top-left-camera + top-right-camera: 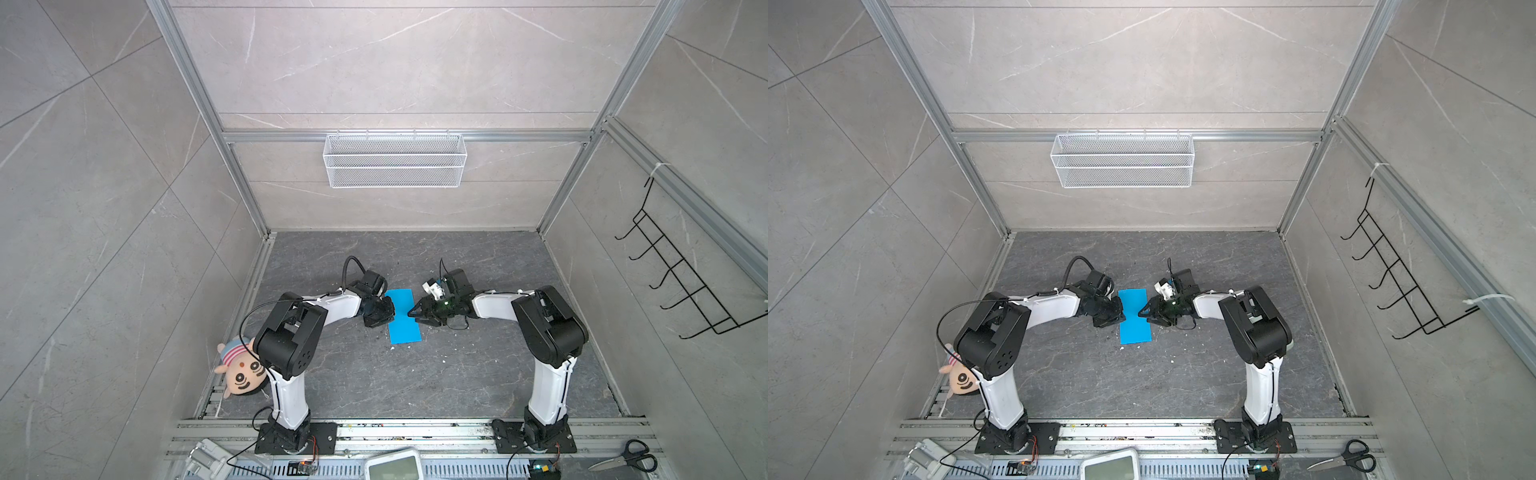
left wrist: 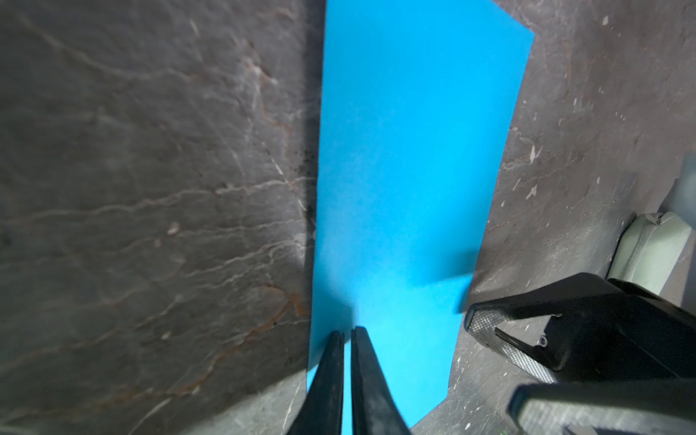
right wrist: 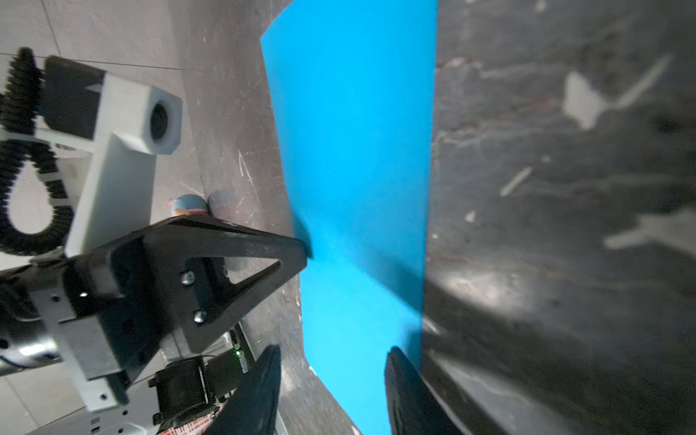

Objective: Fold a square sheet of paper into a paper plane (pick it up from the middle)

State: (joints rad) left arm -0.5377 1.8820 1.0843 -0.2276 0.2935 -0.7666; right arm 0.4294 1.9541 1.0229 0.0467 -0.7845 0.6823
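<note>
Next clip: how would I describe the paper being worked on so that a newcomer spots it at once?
Start from the dark stone tabletop that forms the floor of the framed booth. Toward its middle, the sheet of paper lies between the left pincer and the right pincer, which face each other across it. It is the only bright sky-blue thing there: a plain, unmarked rectangle, longer than it is wide.

We saw a dark grey veined table [image 1: 374, 382]. On it lay the blue sheet of paper [image 1: 403, 318] near the middle, white scraps [image 1: 392, 348] close by, and a plush doll [image 1: 239, 372] at its left edge.
</note>
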